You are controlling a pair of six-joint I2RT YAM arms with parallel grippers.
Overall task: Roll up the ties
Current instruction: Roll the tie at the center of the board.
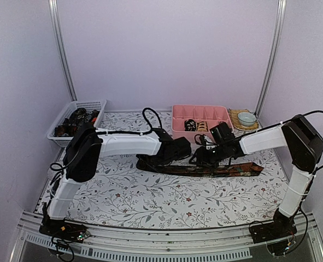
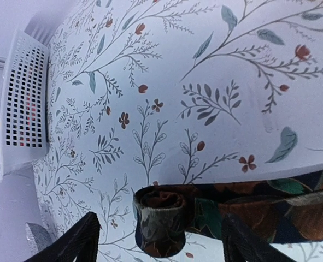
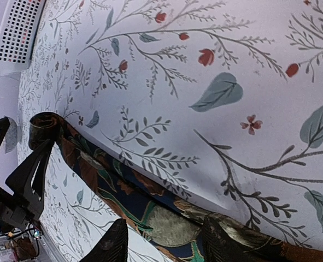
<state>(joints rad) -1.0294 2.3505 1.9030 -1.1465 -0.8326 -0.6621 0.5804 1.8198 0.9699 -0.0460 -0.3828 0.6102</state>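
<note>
A dark patterned tie [image 1: 221, 170] lies flat across the middle of the table. Its left end is rolled into a small coil [image 2: 160, 219], which also shows in the right wrist view [image 3: 41, 125]. My left gripper [image 1: 149, 161] is open, with its fingers wide on either side of the coil [image 2: 161, 245] and not touching it. My right gripper [image 1: 199, 160] is open and straddles the flat part of the tie [image 3: 134, 191], its midpoint [image 3: 169, 248] low over the fabric. Two rolled ties [image 1: 196, 125] sit in the pink tray [image 1: 205, 111].
A white mesh basket [image 1: 99, 103] holding more ties stands at the back left; it also shows in the left wrist view [image 2: 22, 103] and the right wrist view [image 3: 19, 30]. A small bowl [image 1: 246, 118] on a coaster sits at the back right. The floral tablecloth [image 1: 150, 202] covers the table.
</note>
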